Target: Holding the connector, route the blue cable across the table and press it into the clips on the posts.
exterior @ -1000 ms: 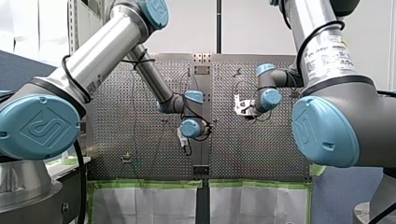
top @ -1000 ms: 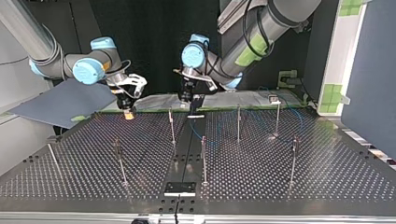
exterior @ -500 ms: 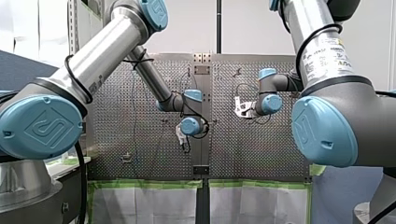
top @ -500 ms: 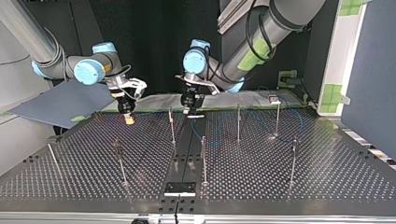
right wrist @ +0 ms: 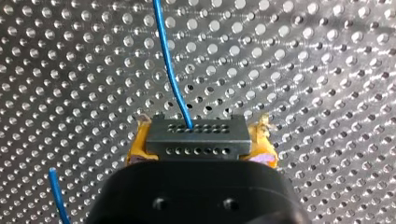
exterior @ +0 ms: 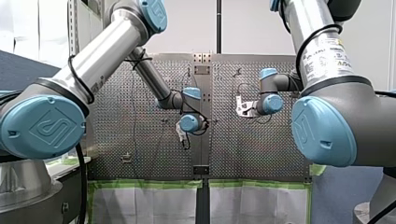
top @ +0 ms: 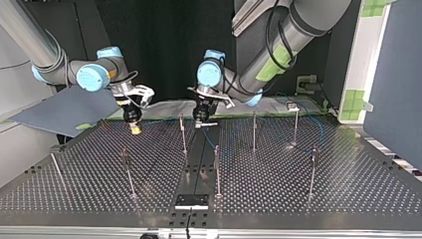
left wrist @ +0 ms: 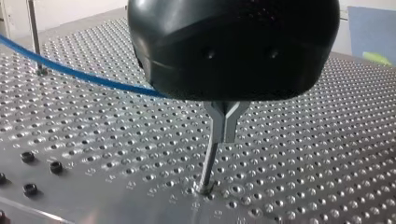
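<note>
Nearest in the top view, the perforated table (top: pixel 308 204) is being studded with thin upright posts (top: pixel 217 172), each standing apart from the others. Farther back, at that view's left, my right end effector (top: pixel 133 124) is being pointed down at the table. In the right wrist view the connector (right wrist: pixel 195 135) is being clamped between its yellow pads (right wrist: pixel 139 147), and the blue cable (right wrist: pixel 165 60) is being led out of the connector's holed face, ahead of the fingers and over the table. At about the same depth, near the table's middle, my left end effector (top: pixel 201 118) is being held just beside a post (top: pixel 182 132). In the left wrist view its metal fingers (left wrist: pixel 225 122) are being pressed together with no gap showing, right at a post's top. There the cable is being carried behind the black housing, so whether it is being pinched cannot be told. Farthest back, a grey sheet (top: pixel 64 112) is being shown beyond the table's far left corner.
</note>
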`<state>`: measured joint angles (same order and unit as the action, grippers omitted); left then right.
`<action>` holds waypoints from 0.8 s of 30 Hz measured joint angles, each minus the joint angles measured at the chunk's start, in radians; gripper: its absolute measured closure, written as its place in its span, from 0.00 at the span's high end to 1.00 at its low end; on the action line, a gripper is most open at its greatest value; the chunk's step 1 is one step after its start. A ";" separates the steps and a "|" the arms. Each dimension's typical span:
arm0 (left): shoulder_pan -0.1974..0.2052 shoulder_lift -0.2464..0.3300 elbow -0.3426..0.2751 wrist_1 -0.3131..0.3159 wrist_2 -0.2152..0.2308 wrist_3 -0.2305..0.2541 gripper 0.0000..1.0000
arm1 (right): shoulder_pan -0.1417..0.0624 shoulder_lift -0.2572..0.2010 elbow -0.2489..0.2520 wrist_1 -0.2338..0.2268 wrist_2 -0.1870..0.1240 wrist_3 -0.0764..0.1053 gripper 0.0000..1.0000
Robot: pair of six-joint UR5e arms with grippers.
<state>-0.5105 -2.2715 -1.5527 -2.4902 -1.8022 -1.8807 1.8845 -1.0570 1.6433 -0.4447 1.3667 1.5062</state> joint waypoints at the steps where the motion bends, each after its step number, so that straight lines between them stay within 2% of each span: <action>1: 0.006 -0.006 0.009 -0.007 0.007 0.001 0.00 | -0.002 0.000 -0.001 0.000 0.000 0.001 0.00; 9: 0.045 -0.057 0.067 -0.064 0.048 0.021 0.00 | -0.024 0.002 -0.005 -0.002 0.000 0.006 0.00; 18: 0.065 -0.068 0.146 -0.142 0.050 0.049 0.00 | -0.050 0.003 -0.012 -0.008 0.000 0.011 0.00; 19: 0.066 -0.068 0.156 -0.153 0.049 0.055 0.03 | -0.052 0.003 -0.013 -0.008 0.000 0.013 0.00; 20: 0.065 -0.068 0.164 -0.161 0.046 0.060 0.10 | -0.055 0.003 -0.014 -0.008 0.000 0.014 0.00; 21: 0.065 -0.068 0.173 -0.168 0.043 0.065 0.10 | -0.057 0.003 -0.014 -0.008 0.000 0.015 0.00; 22: 0.064 -0.068 0.183 -0.179 0.037 0.072 0.18 | -0.059 0.004 -0.014 -0.008 0.000 0.016 0.00; 23: 0.062 -0.068 0.190 -0.186 0.032 0.078 0.37 | -0.060 0.004 -0.014 -0.008 0.000 0.016 0.00; 24: 0.061 -0.068 0.196 -0.194 0.026 0.083 0.37 | -0.061 0.004 -0.014 -0.008 0.000 0.017 0.00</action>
<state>-0.4498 -2.3391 -1.3571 -2.6838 -1.7760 -1.7973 1.8237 -1.0532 1.6292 -0.4527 1.3669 1.5228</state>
